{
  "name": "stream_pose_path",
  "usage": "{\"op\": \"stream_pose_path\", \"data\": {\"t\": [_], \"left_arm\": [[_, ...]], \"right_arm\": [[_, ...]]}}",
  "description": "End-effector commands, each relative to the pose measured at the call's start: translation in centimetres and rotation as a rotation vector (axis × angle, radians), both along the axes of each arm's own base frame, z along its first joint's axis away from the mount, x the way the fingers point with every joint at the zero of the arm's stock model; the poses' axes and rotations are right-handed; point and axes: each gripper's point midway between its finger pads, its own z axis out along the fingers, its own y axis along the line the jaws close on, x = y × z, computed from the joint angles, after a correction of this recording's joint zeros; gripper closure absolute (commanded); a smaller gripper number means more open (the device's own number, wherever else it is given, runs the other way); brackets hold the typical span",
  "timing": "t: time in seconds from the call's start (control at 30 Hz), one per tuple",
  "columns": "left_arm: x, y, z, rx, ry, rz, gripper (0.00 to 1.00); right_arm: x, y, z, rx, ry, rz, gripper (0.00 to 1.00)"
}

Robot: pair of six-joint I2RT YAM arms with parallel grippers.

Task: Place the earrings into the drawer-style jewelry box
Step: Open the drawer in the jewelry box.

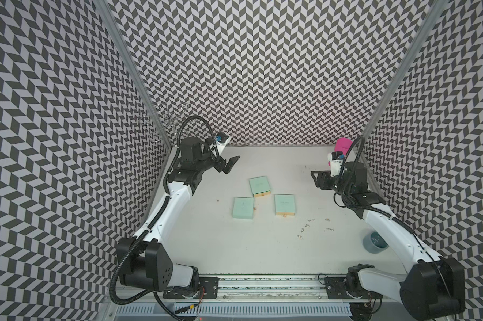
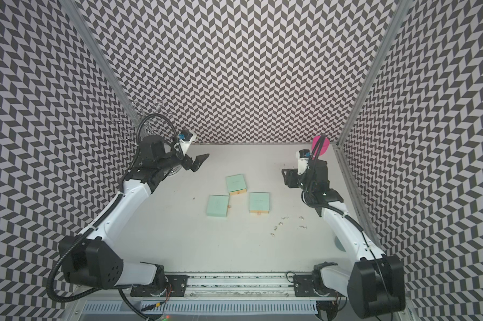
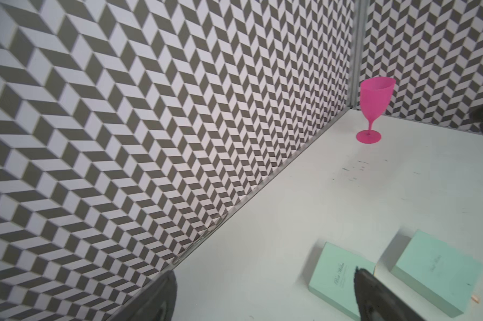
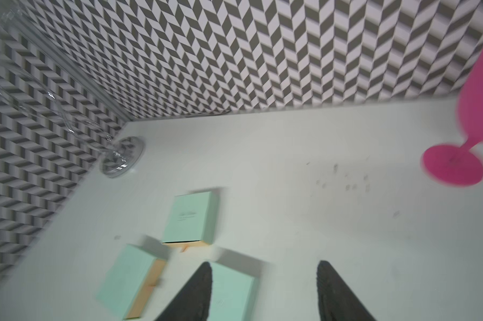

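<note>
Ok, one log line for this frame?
earrings loose on table | three mint boxes mid-table | left gripper open, empty | right gripper open, empty

Mint boxes (image 1: 259, 186) cluster centre; front strip free; pink goblet (image 1: 342, 144), wire stand (image 4: 122, 157) occupy far corners

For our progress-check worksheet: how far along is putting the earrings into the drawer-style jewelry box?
Done: nothing visible; several tiny silvery metal earrings lie loose on the white table, apart from the three mint-green square drawer boxes. In hand: nothing; the left gripper and right gripper hang open and empty above the table. Left: every earring.
</note>
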Motion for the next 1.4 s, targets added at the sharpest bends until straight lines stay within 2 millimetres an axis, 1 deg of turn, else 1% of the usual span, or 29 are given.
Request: {"op": "stream_pose_path", "data": {"t": [0.0,0.07,0.1,0.2,0.23,0.27,0.3,0.37,0.43,0.6,0.7,0.83,0.87,0.9,1.0,1.23,1.37], "left_arm": [[-2.4,-2.0,-3.7,0.04,0.216,-0.111,0.01],[-3.2,-3.4,-4.4,0.044,0.287,-0.162,0.02],[-3.3,-3.9,-4.8,0.053,0.312,-0.17,0.0],[-3.9,-5.4,-6.5,0.122,0.356,-0.178,0.0],[-4.1,-6.0,-7.2,0.158,0.36,-0.179,0.0],[-4.4,-6.5,-7.7,0.188,0.361,-0.18,0.0],[-4.7,-7.0,-7.9,0.208,0.359,-0.19,0.0],[-5.4,-8.1,-8.0,0.231,0.354,-0.211,0.0],[-5.9,-8.8,-8.0,0.221,0.36,-0.233,0.0],[-7.2,-9.5,-8.9,0.207,0.429,-0.279,0.02],[-7.4,-9.5,-9.4,0.215,0.433,-0.28,0.02],[-7.4,-9.8,-10.7,0.221,0.437,-0.271,0.02],[-7.4,-9.9,-10.8,0.22,0.438,-0.273,0.02],[-7.5,-10.2,-10.9,0.221,0.437,-0.277,0.02],[-7.5,-11.0,-10.9,0.228,0.434,-0.283,0.02],[-7.1,-11.9,-11.2,0.246,0.429,-0.28,0.02],[-7.2,-12.3,-11.7,0.269,0.427,-0.286,0.02]], "right_arm": [[-4.5,2.9,-4.2,0.1,0.295,0.116,0.6],[-6.1,4.1,-5.4,0.087,0.369,0.17,0.59],[-6.8,4.6,-5.9,0.08,0.393,0.194,0.57],[-8.8,5.5,-7.7,0.054,0.478,0.234,0.56],[-9.4,5.7,-8.4,0.047,0.51,0.24,0.57],[-10.0,5.8,-9.2,0.042,0.543,0.245,0.63],[-10.4,5.9,-9.7,0.039,0.567,0.248,0.67],[-11.2,6.0,-10.8,0.03,0.602,0.258,0.69],[-11.6,5.9,-11.6,0.016,0.615,0.255,0.7],[-12.3,6.0,-13.9,-0.007,0.671,0.259,0.71],[-11.9,6.5,-14.8,-0.008,0.681,0.274,0.71],[-11.1,6.9,-16.5,-0.023,0.715,0.276,0.71],[-10.8,7.1,-16.7,-0.024,0.72,0.284,0.73],[-10.4,7.4,-16.8,-0.018,0.717,0.296,0.77],[-9.2,7.8,-17.4,-0.032,0.726,0.294,0.79],[-6.3,8.0,-17.7,-0.081,0.702,0.265,0.79],[-5.0,8.0,-18.6,-0.12,0.701,0.265,0.79]]}}
